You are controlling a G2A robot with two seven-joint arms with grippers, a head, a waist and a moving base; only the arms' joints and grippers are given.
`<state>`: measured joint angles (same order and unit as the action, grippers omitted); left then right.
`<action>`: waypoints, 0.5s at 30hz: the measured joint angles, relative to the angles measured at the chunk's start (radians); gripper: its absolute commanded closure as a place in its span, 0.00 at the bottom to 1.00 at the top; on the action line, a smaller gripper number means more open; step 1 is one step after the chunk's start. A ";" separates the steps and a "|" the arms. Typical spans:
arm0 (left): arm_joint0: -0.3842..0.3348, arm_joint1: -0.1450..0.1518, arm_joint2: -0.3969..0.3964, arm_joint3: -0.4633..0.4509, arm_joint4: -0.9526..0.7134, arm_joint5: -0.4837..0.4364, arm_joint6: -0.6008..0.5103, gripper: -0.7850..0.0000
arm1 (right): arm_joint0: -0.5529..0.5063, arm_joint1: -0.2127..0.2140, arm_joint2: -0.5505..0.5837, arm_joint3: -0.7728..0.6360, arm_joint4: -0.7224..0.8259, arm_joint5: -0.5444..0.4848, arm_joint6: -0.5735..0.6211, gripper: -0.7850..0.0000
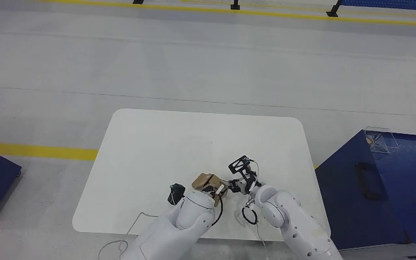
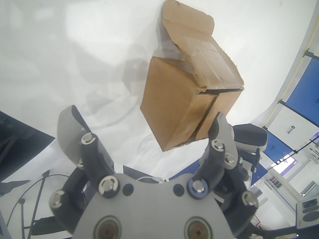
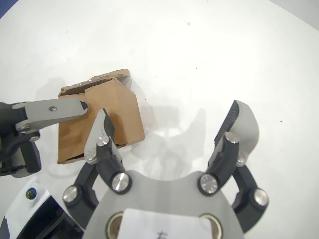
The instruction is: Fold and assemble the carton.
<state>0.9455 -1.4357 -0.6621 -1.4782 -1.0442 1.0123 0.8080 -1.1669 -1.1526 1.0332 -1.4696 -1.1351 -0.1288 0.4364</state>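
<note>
The carton (image 1: pixel 207 181) stands on the white surface (image 1: pixel 162 149) near the robot's edge, between the two arms. We judge that it sits there so that both can work on it at once.

The left gripper (image 2: pixel 145 113) is spread wide and has hold of nothing. The carton lies just beyond its fingertips. From the right wrist view, one finger (image 3: pixel 57 110) of it lies across the upper part of a side wall of the carton (image 3: pixel 99 123). We read that as bracing the box or pushing a wall square, not as a grasp.

The right gripper (image 3: pixel 169 107) is also spread wide and empty. One finger is close against the carton's side, though we cannot tell whether it touches. The other hangs over bare surface (image 3: pixel 199 38), well apart from the box. This looks to us like a support from the opposite side, so that the carton does not slide when it is pressed.

The carton (image 2: pixel 189 95) is a small brown cardboard box, already raised into shape but not closed. A long tuck flap (image 2: pixel 189 18) with rounded corners stands up at the far end, open. Clear tape (image 2: pixel 211 58) covers the top panel, and its edges are ragged and torn. At the near end two flaps meet with a dark gap between them. The cardboard looks soft and worn, so we expect it to buckle easily under a hard push.
</note>
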 measured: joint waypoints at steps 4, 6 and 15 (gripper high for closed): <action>-0.006 0.004 0.002 0.007 -0.011 0.000 0.000 0.00 | 0.005 -0.003 -0.003 0.008 -0.026 0.011 -0.003 0.00; -0.004 0.006 0.001 0.006 -0.010 0.000 0.000 0.00 | 0.007 -0.005 -0.003 0.010 -0.027 0.010 -0.004 0.00; 0.007 0.008 0.023 0.006 -0.020 0.000 0.000 0.00 | 0.019 -0.014 -0.001 0.016 -0.037 0.009 -0.038 0.00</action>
<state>0.9528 -1.4276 -0.6392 -1.4720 -1.0639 1.0123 0.8081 -1.1478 -1.1664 1.0320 -1.4538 -1.1717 -0.1197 0.3987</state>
